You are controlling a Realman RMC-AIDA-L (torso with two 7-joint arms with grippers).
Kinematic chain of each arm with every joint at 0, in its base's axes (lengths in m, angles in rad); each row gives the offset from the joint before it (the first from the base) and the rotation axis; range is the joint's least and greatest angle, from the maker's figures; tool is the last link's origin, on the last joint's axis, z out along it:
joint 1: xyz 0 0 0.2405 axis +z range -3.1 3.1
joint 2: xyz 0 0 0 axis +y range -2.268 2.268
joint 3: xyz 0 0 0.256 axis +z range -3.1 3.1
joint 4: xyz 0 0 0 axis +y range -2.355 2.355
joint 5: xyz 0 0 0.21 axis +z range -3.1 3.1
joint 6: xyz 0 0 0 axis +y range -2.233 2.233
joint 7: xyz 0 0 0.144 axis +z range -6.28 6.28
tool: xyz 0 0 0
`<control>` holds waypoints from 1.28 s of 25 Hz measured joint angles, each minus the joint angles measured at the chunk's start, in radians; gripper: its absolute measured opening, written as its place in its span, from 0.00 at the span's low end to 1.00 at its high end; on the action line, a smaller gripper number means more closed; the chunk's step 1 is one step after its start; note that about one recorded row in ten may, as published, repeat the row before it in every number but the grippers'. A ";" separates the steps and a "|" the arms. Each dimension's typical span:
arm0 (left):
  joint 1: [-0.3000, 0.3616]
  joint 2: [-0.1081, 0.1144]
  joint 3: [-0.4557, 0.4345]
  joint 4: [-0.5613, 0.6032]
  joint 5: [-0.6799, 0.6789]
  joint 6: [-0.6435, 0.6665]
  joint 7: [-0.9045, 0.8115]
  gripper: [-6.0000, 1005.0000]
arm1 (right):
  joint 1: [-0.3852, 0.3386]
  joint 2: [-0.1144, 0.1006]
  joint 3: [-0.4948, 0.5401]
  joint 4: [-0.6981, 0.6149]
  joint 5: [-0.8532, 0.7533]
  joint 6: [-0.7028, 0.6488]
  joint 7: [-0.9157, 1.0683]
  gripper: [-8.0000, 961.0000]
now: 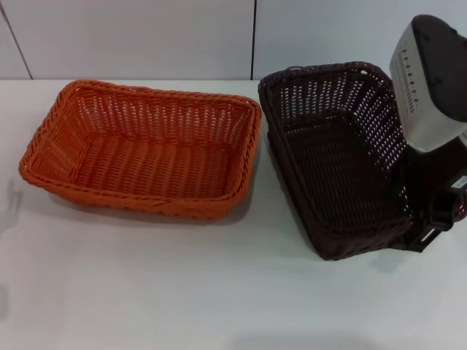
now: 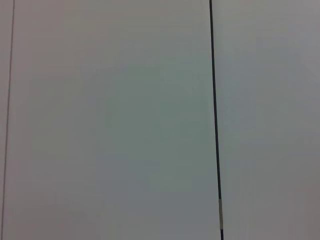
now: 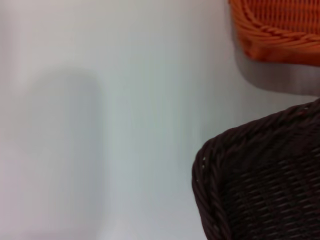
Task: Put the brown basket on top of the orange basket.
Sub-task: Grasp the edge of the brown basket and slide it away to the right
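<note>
— Writing anywhere? Labels?

— None I can read; only small unreadable marks on the right arm's pale casing (image 1: 429,80).

— How many baskets?

— Two. One orange basket (image 1: 142,149) sits flat on the white table (image 1: 182,284). One brown basket (image 1: 339,157) stands just beside it, not touching, sitting flat at an angle.

— And the right gripper (image 1: 430,219)?

— At the brown basket's right wall, mostly hidden behind the weave and its own casing. Pinching or spread, I cannot tell.

— The left one?

— Out of sight; its wrist view shows only a blank wall panel (image 2: 110,120).
</note>
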 joint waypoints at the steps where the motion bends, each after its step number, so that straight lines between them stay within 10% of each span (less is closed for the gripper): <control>1: 0.000 0.000 0.000 0.000 0.000 0.000 0.000 0.76 | 0.000 0.000 0.000 0.000 0.000 0.000 0.000 0.82; 32: 0.004 0.002 0.006 -0.001 0.002 0.016 -0.001 0.76 | -0.004 0.006 -0.089 0.229 -0.031 0.212 0.000 0.81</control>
